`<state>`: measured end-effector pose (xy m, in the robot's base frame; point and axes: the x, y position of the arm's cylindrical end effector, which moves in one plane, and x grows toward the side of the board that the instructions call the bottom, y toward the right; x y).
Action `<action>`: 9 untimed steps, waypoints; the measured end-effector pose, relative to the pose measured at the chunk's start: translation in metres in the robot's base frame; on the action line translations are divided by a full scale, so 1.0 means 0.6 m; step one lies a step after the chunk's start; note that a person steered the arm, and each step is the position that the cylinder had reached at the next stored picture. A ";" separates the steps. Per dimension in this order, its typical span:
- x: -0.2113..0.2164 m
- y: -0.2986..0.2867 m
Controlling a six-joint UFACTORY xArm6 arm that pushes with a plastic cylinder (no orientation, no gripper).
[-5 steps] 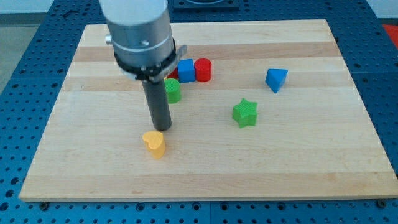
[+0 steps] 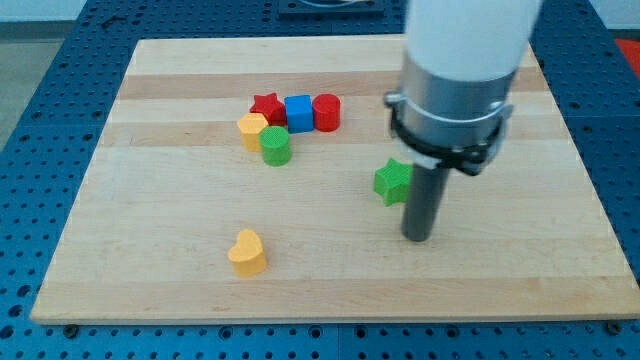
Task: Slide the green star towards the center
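Note:
The green star [image 2: 391,182] lies right of the board's middle, partly hidden on its right side by my rod. My tip [image 2: 417,238] rests on the wooden board [image 2: 150,230] just below and to the right of the star, close to it; contact cannot be told. The arm's grey and white body fills the view's top right.
A cluster sits at upper left of centre: red star [image 2: 265,105], blue cube [image 2: 299,113], red cylinder [image 2: 327,112], yellow block [image 2: 251,129], green cylinder [image 2: 276,146]. A yellow heart-shaped block [image 2: 247,252] lies at lower left. The blue block seen earlier is hidden behind the arm.
The arm has swept from the left, near the yellow heart, across to the right side of the green star. The heart has shifted a little toward the board's front edge; the other visible blocks have not visibly moved.

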<state>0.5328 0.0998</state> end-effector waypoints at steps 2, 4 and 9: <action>-0.049 0.020; -0.141 -0.004; -0.027 -0.006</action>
<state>0.5168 0.0963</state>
